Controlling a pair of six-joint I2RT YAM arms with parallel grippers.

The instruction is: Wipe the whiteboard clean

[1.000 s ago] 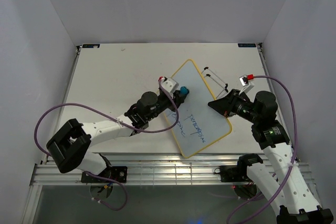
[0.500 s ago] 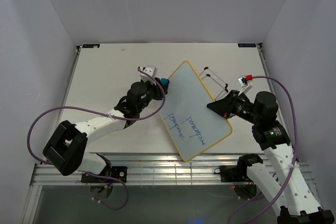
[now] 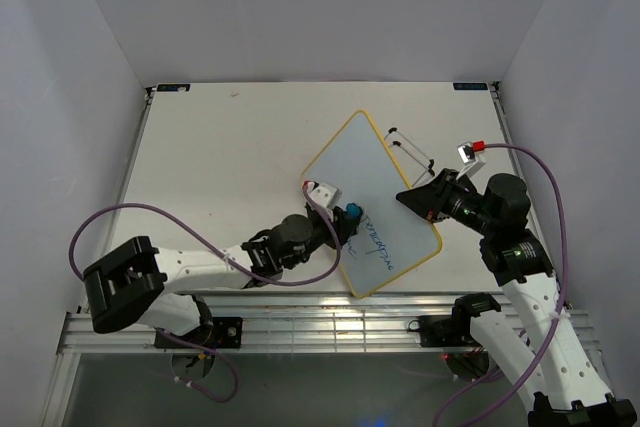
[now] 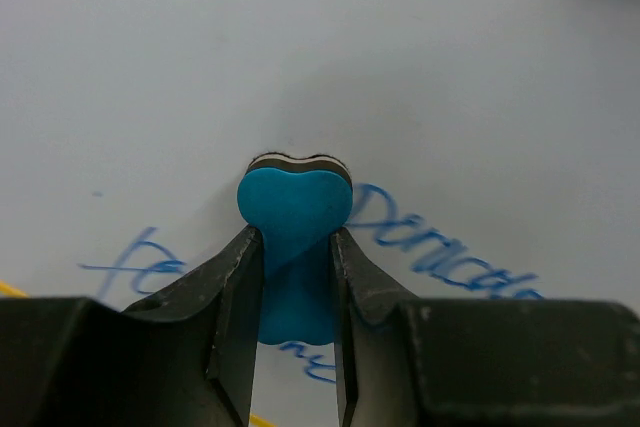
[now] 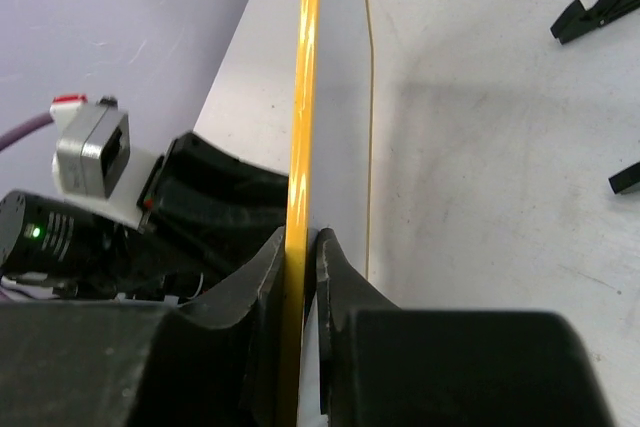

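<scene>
you are working over the white table (image 3: 220, 147), with the whiteboard (image 3: 372, 187) held up at a tilt over its right-centre part, between the two arms. its long axis is running slantwise, from the far left down to the near right.

your right gripper (image 3: 408, 197) is pinching the board's yellow frame (image 5: 300, 97) on the right long edge, jaws closed tight on it, bracing the board. the black wire feet (image 3: 410, 147) are lying just beyond that edge.

your left gripper (image 4: 295, 247) is closing firmly on the blue eraser (image 4: 295, 197), pressing its felt side to the board face near the middle. this arm is the one doing the wiping.

the deciding relation: the blue writing (image 3: 385, 242) is sitting on the near half only, running along the long axis. in the wrist view, strokes are showing on both sides of the eraser and nearer than it; the face beyond is reading clean. in my judgement, you are needing strokes drawn toward the near right end.
</scene>
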